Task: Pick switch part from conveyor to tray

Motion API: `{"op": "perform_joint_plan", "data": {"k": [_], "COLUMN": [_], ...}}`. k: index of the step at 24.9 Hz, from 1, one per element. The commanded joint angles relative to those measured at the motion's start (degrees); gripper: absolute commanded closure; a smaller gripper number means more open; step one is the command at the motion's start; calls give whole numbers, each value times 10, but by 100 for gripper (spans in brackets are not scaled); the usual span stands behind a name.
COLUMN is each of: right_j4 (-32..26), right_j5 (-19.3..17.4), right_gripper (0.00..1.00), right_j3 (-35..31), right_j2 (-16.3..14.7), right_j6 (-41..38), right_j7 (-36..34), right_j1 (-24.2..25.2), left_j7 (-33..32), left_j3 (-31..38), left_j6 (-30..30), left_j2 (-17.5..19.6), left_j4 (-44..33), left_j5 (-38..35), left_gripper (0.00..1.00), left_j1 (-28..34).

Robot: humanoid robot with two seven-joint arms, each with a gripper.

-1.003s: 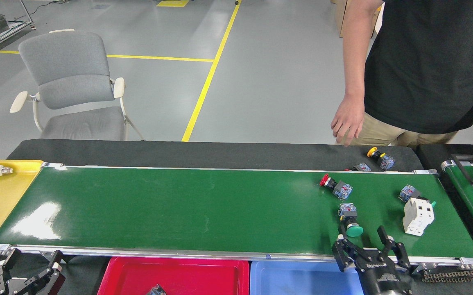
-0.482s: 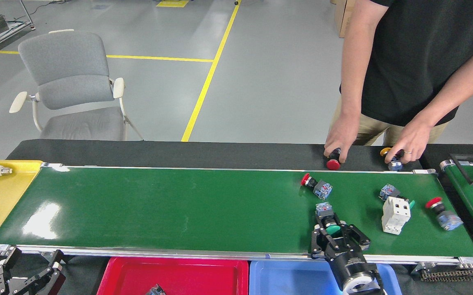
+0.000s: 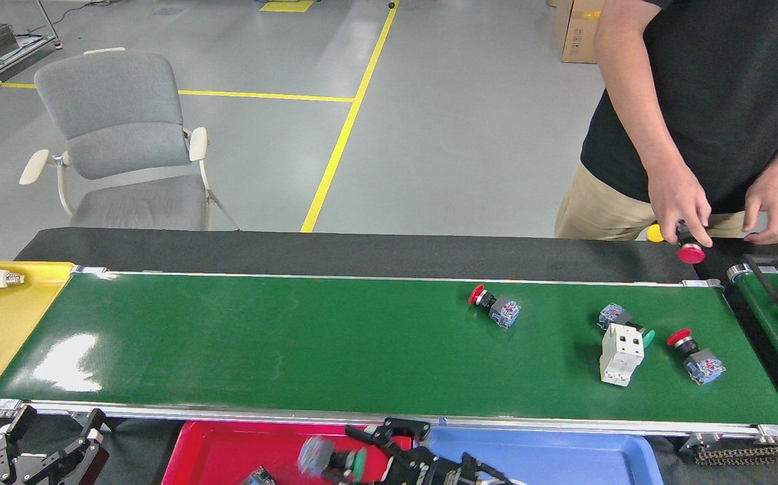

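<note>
Right hand low at near edge, over the seam between red tray and blue tray; fingers wide open, letting go of a green-capped switch part, blurred. Left hand idle at lower left, fingers spread apart. Conveyor carries two red-capped switches and a white breaker.
</note>
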Motion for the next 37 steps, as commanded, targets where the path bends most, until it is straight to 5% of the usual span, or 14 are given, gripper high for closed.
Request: {"op": "perform_joint_plan", "data": {"k": [1,7,11,18,23,25,27,29,35,37], "right_j4": [-17,-117,-144,-118,-12,22,33,33,14,-16], "right_j5": [-5,-14,-17,0,14,11,8,7,5,-1], "right_gripper": [0,2,2,2,2,17,59,74,97,98], "right_j3": [-16,-268,-292,-241,-176,-161,-147,-140,-131,-132], "right_j2": [1,19,-3,-3,-6,-4,-10,-17,-26,-27], "right_j6": [29,248,378,451,536,557,555,552,500,461], "right_j7": [0,-61,-129,-76,-57,-51,-50,-50,-51,-51], "right_j1": [-5,149,223,136,24,-8,-16,-16,-9,9], "left_j7": [2,0,-20,-121,-126,-128,-128,-128,-128,-128], "left_j3": [0,-9,-71,-237,-328,-343,-360,-374,-394,-391], "left_j6": [-1,-7,1,44,93,94,101,122,167,175], "left_j2": [5,3,-3,-70,-138,-162,-177,-183,-184,-184], "left_j4": [-7,-22,-78,-117,-96,-68,-39,-9,100,120], "left_j5": [0,0,-1,-46,-131,-142,-166,-174,-169,-169], "left_gripper": [0,0,0,0,0,0,0,0,0,0], "left_j1": [-2,6,13,-59,-112,-130,-154,-174,-260,-276]}}
